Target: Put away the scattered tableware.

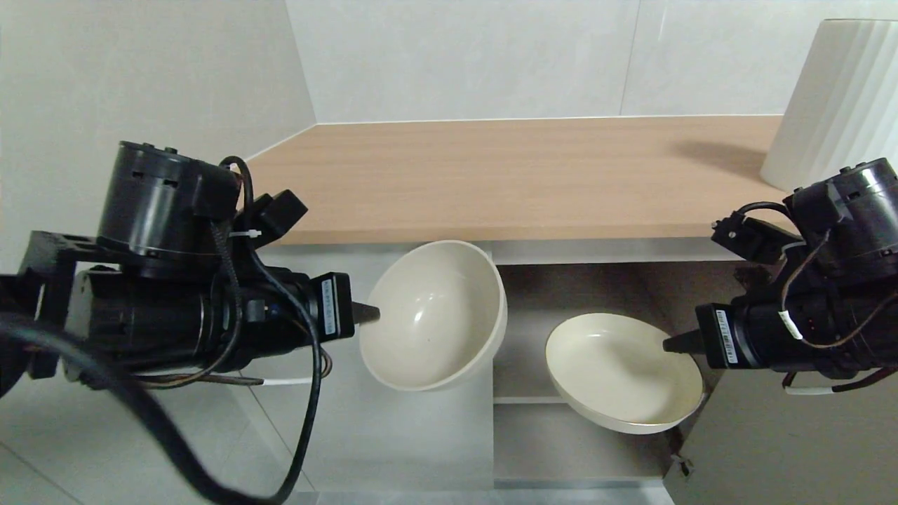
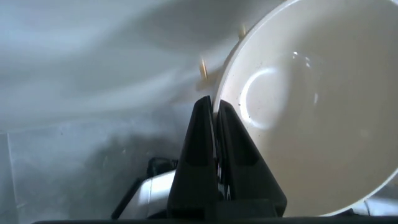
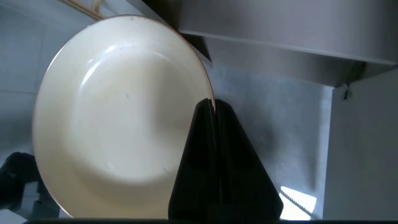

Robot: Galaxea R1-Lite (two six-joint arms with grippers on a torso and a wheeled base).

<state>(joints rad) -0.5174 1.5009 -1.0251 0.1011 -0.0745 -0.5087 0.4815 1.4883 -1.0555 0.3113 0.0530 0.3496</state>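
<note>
Left gripper (image 1: 368, 313) pinches the tilted bowl (image 1: 435, 315) by its rim, right gripper (image 1: 675, 344) the shallow dish (image 1: 617, 368) likewise, both before the cabinet shelf (image 1: 523, 372) under the bench (image 1: 519, 175). Rim-only holds could slip; dishes may collide.

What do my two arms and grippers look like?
Both are black with drum-shaped joints. The left arm trails thick black cables and a white zip tie; the right arm has thinner wires. Each wrist bears a white barcode label. The left gripper and right gripper taper to black tips.
</note>
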